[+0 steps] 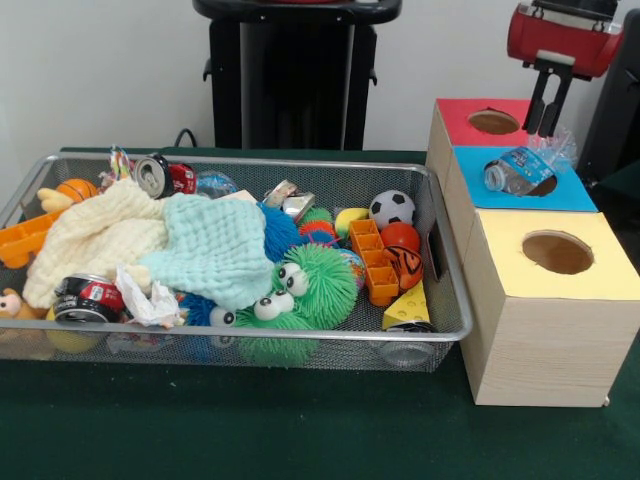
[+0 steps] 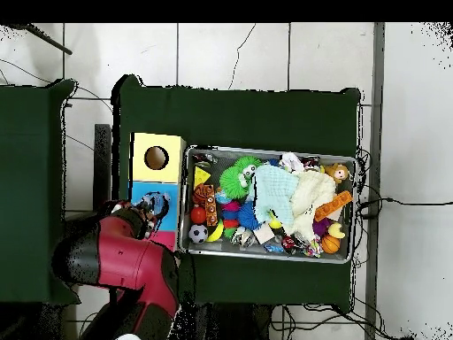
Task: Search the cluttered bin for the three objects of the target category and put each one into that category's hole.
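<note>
Even, soft light (perhaps overhead).

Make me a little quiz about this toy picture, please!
1. True or false: the plastic bottle lies on the blue-topped box, at its hole.
2. Which box top is farthest from the robot? A. red B. blue C. yellow
3. Fill in: the robot's hand hangs above the ____ boxes, not over the wire bin.

Key: 1 true. 2 C, the yellow-topped box, with its hole showing empty. 3 red and blue; the red-topped box sits beside the hand.
</note>
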Controlling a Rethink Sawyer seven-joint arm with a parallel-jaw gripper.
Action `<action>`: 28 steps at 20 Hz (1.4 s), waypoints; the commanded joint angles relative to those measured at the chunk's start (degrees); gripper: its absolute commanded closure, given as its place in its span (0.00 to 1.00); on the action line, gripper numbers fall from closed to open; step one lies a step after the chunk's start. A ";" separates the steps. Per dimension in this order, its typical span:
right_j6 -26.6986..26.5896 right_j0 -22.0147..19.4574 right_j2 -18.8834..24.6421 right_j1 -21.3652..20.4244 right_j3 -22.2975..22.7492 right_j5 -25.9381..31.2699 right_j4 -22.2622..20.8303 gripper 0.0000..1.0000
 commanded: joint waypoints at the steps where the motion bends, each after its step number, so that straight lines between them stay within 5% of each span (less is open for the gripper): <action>1: 13.30 -2.45 7.24 3.33 3.47 -4.96 1.81 1.00; 28: 12.63 -4.30 9.75 3.07 5.78 -9.08 1.39 1.00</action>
